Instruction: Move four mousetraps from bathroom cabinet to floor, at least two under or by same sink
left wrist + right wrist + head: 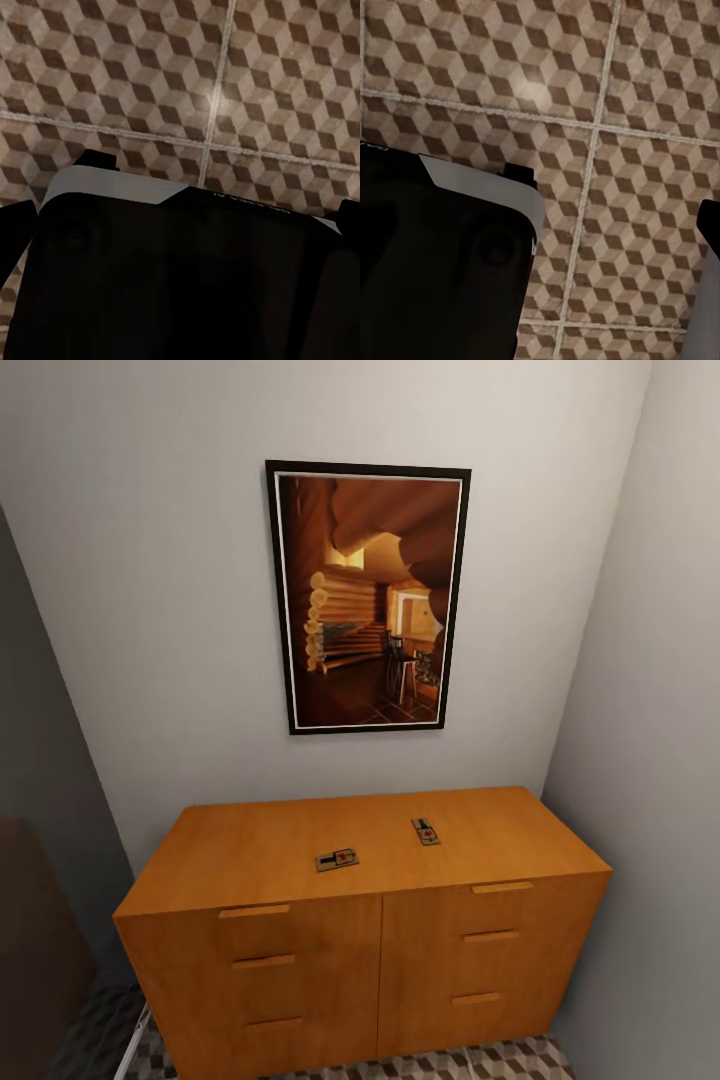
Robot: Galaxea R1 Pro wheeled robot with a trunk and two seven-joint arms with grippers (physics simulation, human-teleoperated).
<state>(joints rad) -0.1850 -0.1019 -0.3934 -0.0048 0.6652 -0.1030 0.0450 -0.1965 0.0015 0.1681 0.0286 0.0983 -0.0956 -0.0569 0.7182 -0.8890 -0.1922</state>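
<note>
Head view: cabinet stands against the wall under a framed picture. Two mousetraps lie on its top, well apart: one near the front edge, one further back and right. All six drawers closed. Both wrist views look down on the tiled floor past dark robot bodywork. My grippers' fingers show as dark tips at the side edges of the wrist views, spread wide open.

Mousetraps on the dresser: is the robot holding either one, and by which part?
No. Both mousetraps lie untouched on the cabinet top. The wrist views face floor tiles, so nothing seems held.
</note>
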